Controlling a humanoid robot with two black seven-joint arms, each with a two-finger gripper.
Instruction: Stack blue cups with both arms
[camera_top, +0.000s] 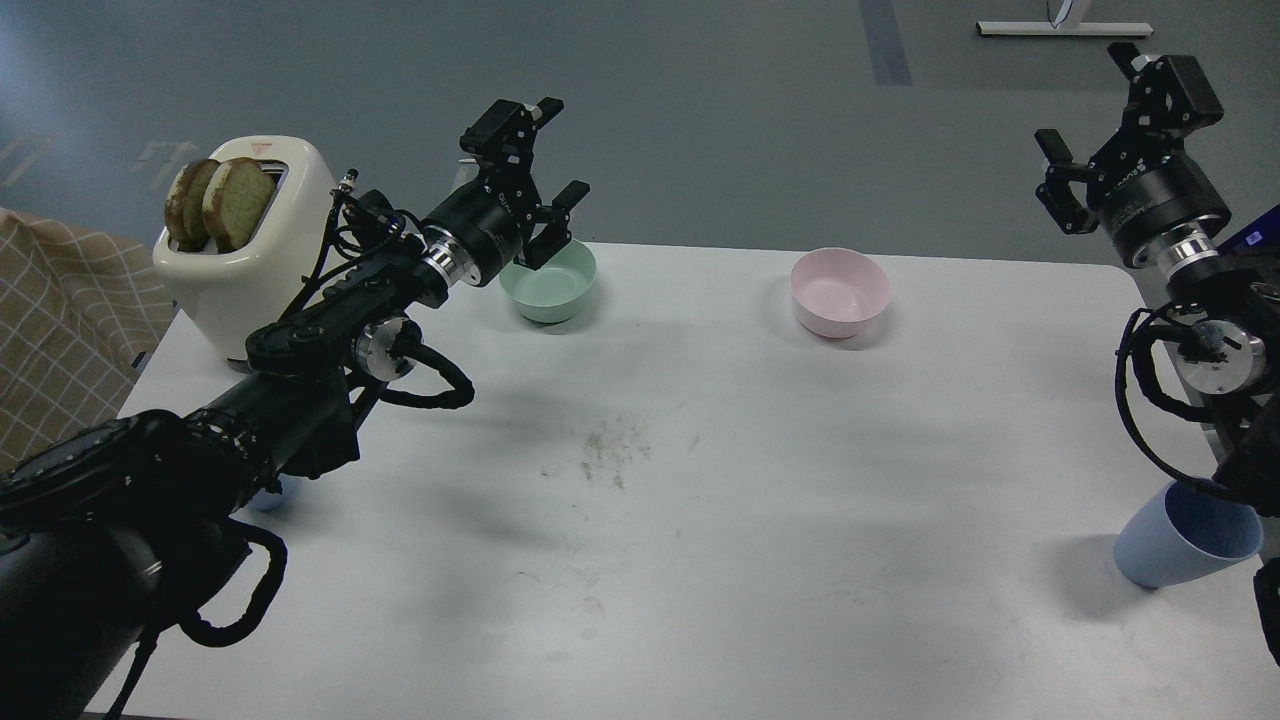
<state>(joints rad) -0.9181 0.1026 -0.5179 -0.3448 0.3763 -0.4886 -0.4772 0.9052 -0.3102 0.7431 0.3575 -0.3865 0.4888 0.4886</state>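
Cream glossy toaster (265, 270) with two browned bread slices (220, 202) in its slots sits at the far-left of the white table (700, 520), beside a beige checked cloth (60, 300). Left black jointed arm (300, 340) reaches in front of it; left gripper (540, 165) is raised, jaws spread wide, holding nothing, lower finger overlapping the rim of the mint-green bowl (550, 285) in view; contact can't be confirmed. A sliver of blue (268, 495) peeks from under the left forearm at the table's left edge, probably one blue cup, mostly hidden and well below and nearer the camera than those jaws. Pink matte bowl (838, 290) sits mid-table at the back, apart from both arms. Right gripper (1105, 125) is high at the far-right edge, jaws wide, empty. Matte blue tapered cup (1175, 535) stands tilted at the near-right edge, below the right arm (1190, 330), well away from its jaws.
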